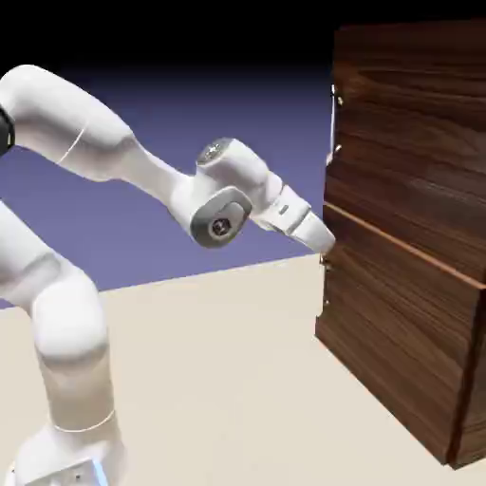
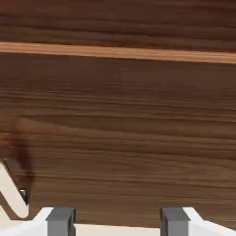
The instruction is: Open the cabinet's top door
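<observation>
The dark walnut cabinet (image 1: pixel 446 57) fills the exterior view's right side. Its top door (image 1: pixel 408 142) carries a thin vertical silver handle (image 1: pixel 333 123) on its left edge. My gripper (image 1: pixel 325 249) is right up against the cabinet's front at the level of the lighter seam (image 1: pixel 399 245), well below that handle. In the hand view wood grain fills the picture, with the seam (image 2: pixel 118 52) near the top. The gripper (image 2: pixel 117 223) is open, its grey fingertips (image 2: pixel 60 220) wide apart with only wood behind them.
A silver handle (image 2: pixel 14 193) slants at the hand view's lower left, on the panel beneath the seam. The lower door (image 1: pixel 389 332) has its own small handle (image 1: pixel 326 285) just under my gripper. The beige tabletop (image 1: pixel 209 380) spreads in front of the cabinet.
</observation>
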{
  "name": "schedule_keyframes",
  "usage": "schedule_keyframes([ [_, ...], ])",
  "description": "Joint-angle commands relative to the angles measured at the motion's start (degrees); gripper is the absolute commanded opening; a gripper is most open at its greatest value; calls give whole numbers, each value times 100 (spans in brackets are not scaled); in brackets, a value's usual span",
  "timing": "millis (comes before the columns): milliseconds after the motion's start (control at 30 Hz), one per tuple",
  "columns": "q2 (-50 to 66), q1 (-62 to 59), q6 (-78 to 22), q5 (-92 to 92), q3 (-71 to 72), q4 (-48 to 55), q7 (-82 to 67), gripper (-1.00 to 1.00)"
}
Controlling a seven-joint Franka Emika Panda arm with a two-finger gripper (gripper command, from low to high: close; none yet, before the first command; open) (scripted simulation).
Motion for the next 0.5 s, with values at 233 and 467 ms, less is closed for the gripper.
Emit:
schedule_keyframes([
  [233, -1079, -1255, -549, 1994, 946, 447, -610, 0],
  [467, -2024, -2354, -1028, 3739, 1774, 838, -1144, 0],
])
